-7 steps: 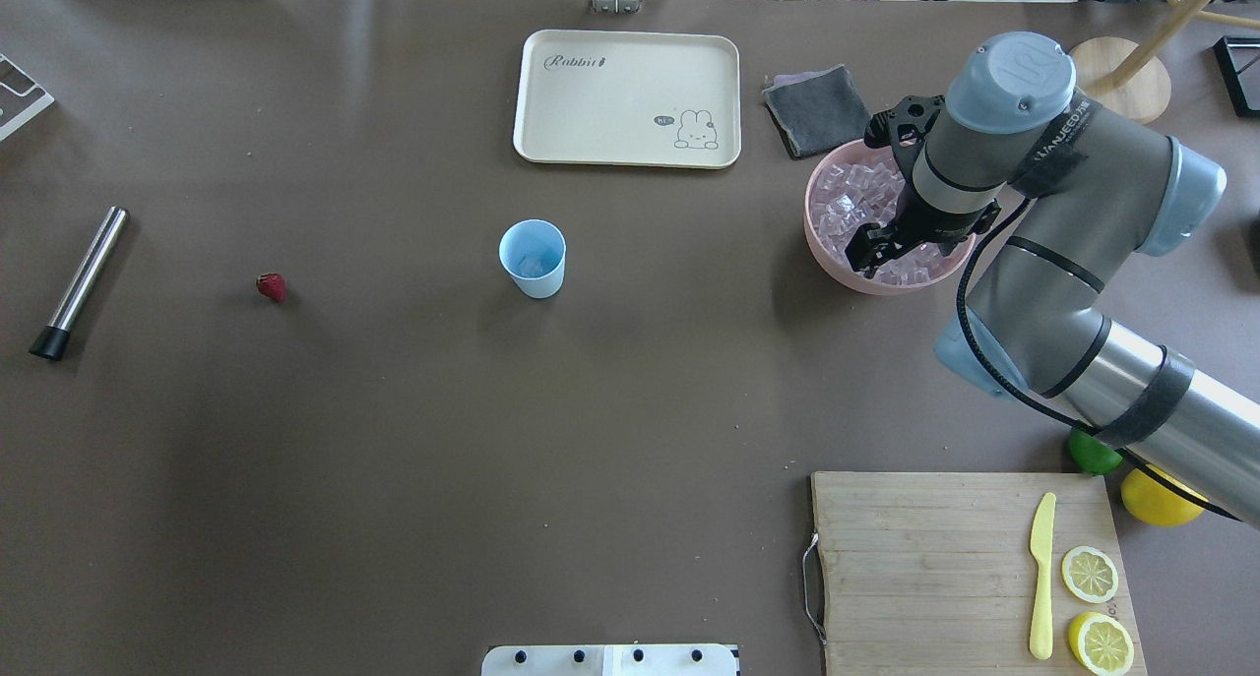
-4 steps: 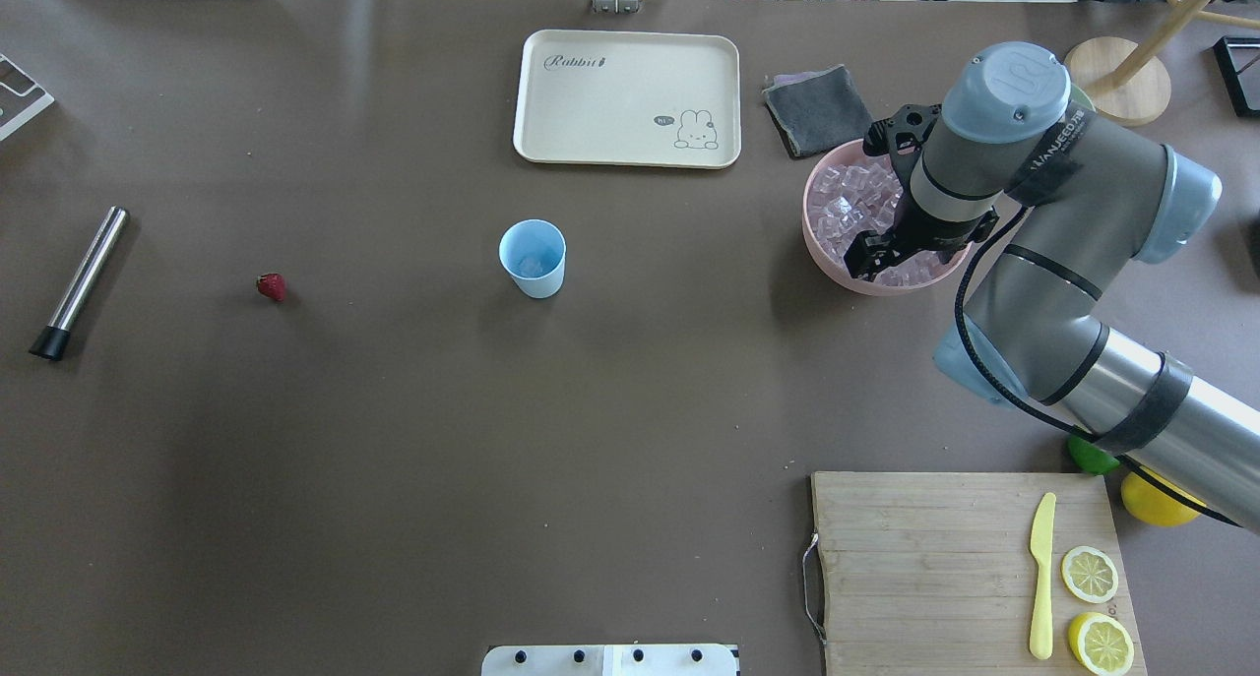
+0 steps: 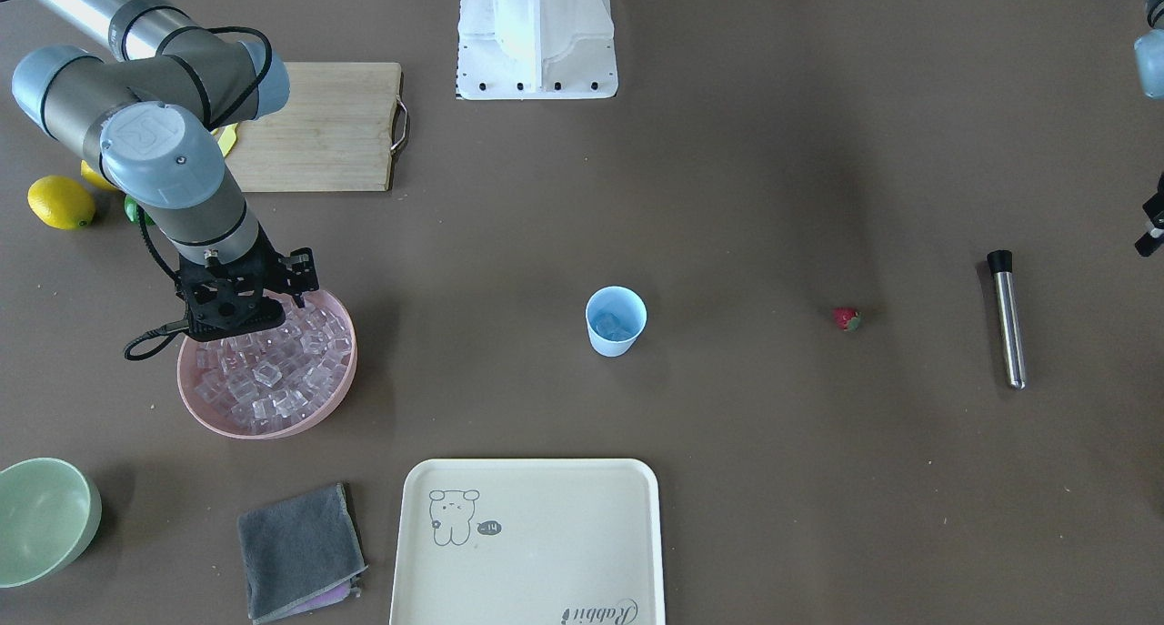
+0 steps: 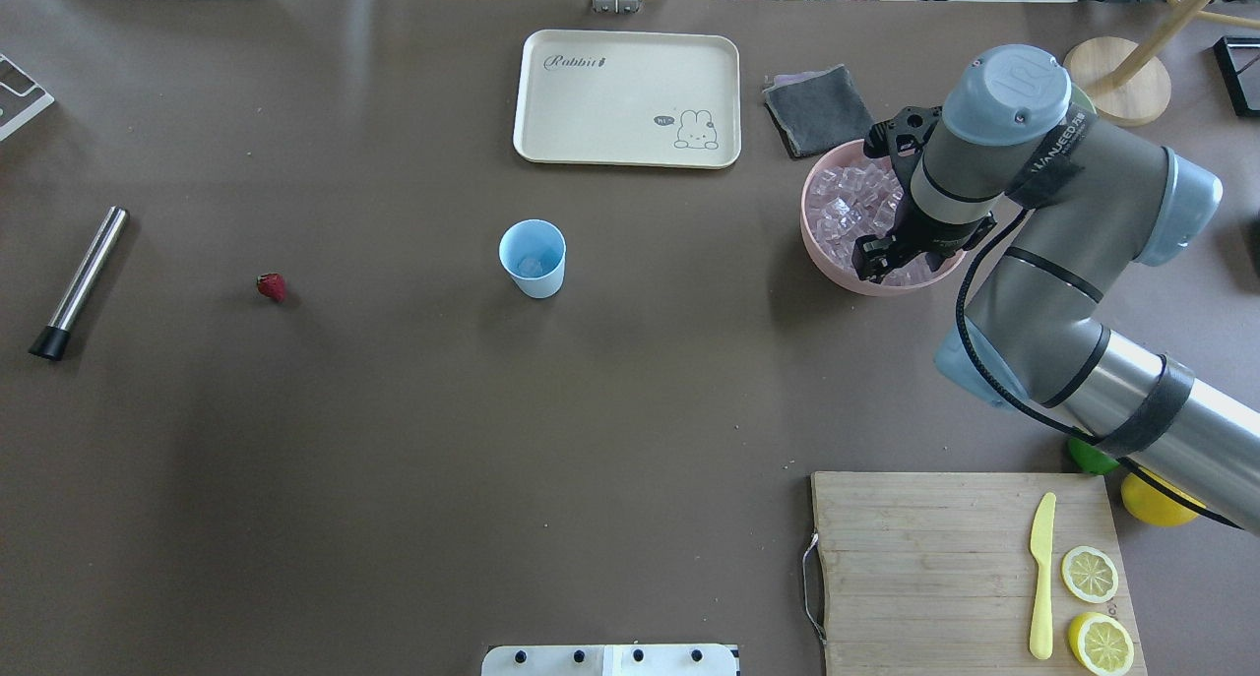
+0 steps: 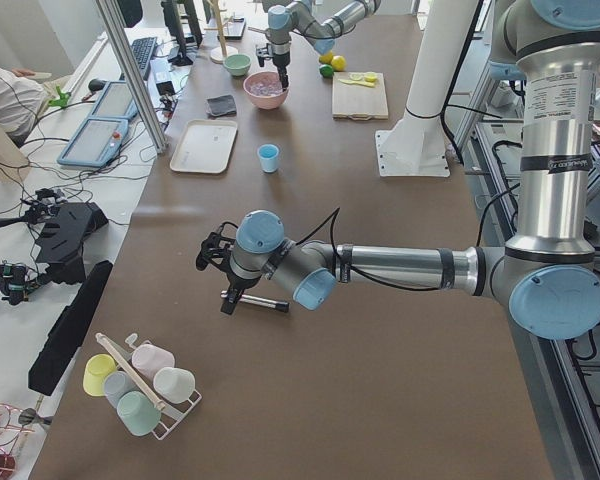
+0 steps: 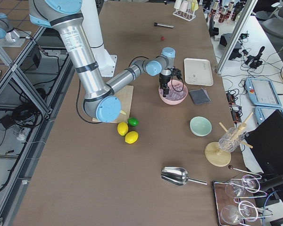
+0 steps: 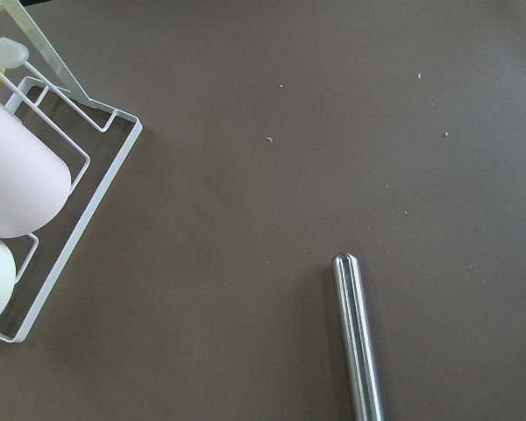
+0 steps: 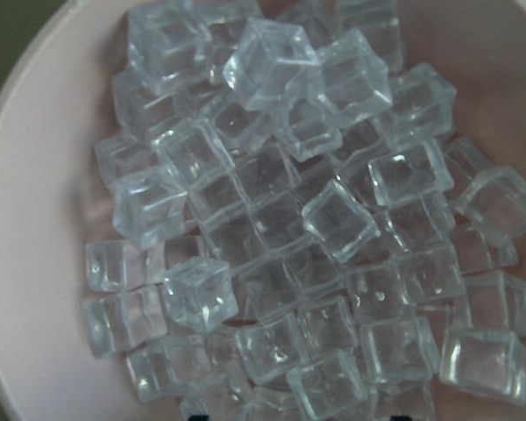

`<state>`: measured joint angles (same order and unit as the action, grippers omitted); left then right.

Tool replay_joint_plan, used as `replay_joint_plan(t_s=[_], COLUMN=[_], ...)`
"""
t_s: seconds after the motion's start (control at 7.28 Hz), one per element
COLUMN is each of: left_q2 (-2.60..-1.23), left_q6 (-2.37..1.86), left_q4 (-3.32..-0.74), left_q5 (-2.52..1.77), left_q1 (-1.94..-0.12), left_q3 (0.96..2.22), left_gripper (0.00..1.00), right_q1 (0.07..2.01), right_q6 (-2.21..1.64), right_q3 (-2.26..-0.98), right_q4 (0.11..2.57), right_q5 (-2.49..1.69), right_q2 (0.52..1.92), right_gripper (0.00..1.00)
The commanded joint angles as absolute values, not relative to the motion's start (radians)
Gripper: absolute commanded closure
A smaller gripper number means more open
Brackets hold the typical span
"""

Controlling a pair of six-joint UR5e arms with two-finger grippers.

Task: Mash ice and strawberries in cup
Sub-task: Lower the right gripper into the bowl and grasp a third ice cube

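Front view: the right gripper (image 3: 244, 308) hangs over the pink bowl (image 3: 273, 430) of ice (image 3: 264, 384), its fingertips hidden. The cup (image 3: 616, 321) stands upright mid-bench, mouth up.
Overhead: the strawberry (image 4: 271, 286) lies left of the cup.
Right wrist: dark tips sit spread apart at the bottom edge.
Left side view: I cannot tell the left gripper (image 5: 210, 262)'s state.

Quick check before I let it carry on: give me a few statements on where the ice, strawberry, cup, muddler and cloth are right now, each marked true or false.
1. The strawberry is in the cup. False: it lies on the table, between the cup and the metal muddler.
2. The right end effector is over the pink bowl of ice. True.
3. The cup has some ice in it. True.
4. The muddler stands upright in the cup. False: it lies flat on the table, well apart from the cup.
5. The grey cloth lies on the tray. False: it lies on the table beside the tray.
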<state>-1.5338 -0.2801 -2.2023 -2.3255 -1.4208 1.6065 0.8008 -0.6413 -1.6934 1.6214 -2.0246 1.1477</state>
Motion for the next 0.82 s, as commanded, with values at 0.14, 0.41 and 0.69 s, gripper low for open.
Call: replay_joint_plan(t_s=[0.14,0.41,0.69], left_q2=[-1.534,-1.534,-1.534], left_q6=[-0.281,-0.281,-0.281], left_q4=[-2.204,-2.204,-2.204], left_q5=[-2.324,-2.324,-2.324], left_q1=[-1.410,-1.410,-1.408], left_q3=[1.605,1.605,1.605], left_gripper=[0.03,0.03,0.03], right_q1=[0.801,0.801,0.801], right_q6=[-0.641,-0.641,-0.641], right_q3=[-1.692,-1.692,-1.694], right_q4=[1.621,1.621,1.621], right_q5=[-2.020,-2.019,-2.017], right_q2=[1.149,1.150,1.150], right_gripper=[0.45,0.47,0.51])
